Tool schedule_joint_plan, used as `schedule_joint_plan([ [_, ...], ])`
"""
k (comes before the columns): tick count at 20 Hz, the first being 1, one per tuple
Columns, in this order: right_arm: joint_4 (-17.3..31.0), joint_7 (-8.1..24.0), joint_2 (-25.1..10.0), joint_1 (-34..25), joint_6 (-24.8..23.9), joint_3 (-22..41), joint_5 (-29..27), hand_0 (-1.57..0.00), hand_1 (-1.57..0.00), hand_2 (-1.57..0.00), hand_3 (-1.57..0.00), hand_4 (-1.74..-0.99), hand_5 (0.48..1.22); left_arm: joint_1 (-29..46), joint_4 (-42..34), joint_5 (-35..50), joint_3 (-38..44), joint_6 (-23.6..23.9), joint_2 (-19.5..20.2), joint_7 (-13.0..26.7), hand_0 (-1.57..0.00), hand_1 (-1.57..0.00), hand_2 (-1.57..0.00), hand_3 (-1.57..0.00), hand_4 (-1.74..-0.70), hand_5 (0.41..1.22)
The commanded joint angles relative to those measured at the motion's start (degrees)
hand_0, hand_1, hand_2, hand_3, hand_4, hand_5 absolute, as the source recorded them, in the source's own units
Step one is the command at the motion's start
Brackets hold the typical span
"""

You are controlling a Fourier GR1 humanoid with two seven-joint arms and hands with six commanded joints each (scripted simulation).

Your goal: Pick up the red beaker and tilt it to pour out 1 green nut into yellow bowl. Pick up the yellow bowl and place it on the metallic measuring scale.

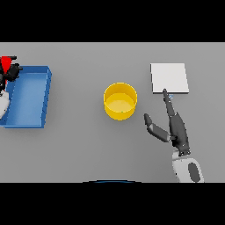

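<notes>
The yellow bowl [120, 101] stands upright at the table's middle, and I cannot make out anything inside it. The metallic measuring scale [169, 78] is a pale square plate at the right rear. My right hand [177, 127] lies open between them, fingers straight and pointing at the scale's near edge, thumb spread toward the bowl; it touches neither the bowl nor anything else. At the far left edge my left hand [9, 73] is curled round the red beaker [5, 63], held above the blue tray's rear left corner. Only a part of the beaker shows.
A blue rectangular tray [45, 94] sits at the left, its inside bare. Grey table surface runs between the tray and the bowl and along the front.
</notes>
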Motion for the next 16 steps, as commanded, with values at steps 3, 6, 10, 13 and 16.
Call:
schedule_joint_plan([
  [3, 0.0, 0.0, -0.4, -0.2, -0.3, -0.2, 0.4, 0.0, 0.0, 0.0, 0.0, -1.013, 0.644, 2.5, -3.4, 0.3, -1.8, 1.8, 1.1, 1.5, -1.57, -1.57, -1.57, -1.56, -1.74, 1.046],
  [6, -0.6, 0.5, -0.2, 0.2, -0.5, 0.1, 0.8, 0.0, 0.0, 0.0, 0.0, -1.021, 0.636, 4.2, -6.1, -0.5, -4.5, 2.3, 3.1, 3.0, -1.57, -1.57, -1.57, -1.56, -1.54, 0.892],
  [10, -0.8, -0.5, -0.1, 0.7, -0.6, -0.2, 0.2, 0.0, 0.0, 0.0, 0.0, -1.007, 0.635, 6.9, -9.5, -0.2, -5.5, 0.2, 5.1, 3.2, -1.39, -1.22, -1.21, -1.14, -1.07, 0.749],
  [13, 0.2, -0.2, -0.2, 0.6, -0.2, -0.5, -0.4, 0.0, 0.0, 0.0, 0.0, -1.005, 0.634, 7.0, -10.6, -0.2, -6.6, -1.5, 5.4, 4.7, -0.77, -0.64, -0.65, -0.61, -0.92, 0.677],
  [16, -0.1, -0.4, 0.0, 0.0, -0.4, -0.2, 0.0, 0.0, 0.0, 0.0, 0.0, -1.011, 0.639, 6.0, -8.2, -1.4, -8.3, -4.2, 5.2, 4.1, -0.39, -0.33, -0.33, -0.31, -0.84, 0.657],
])
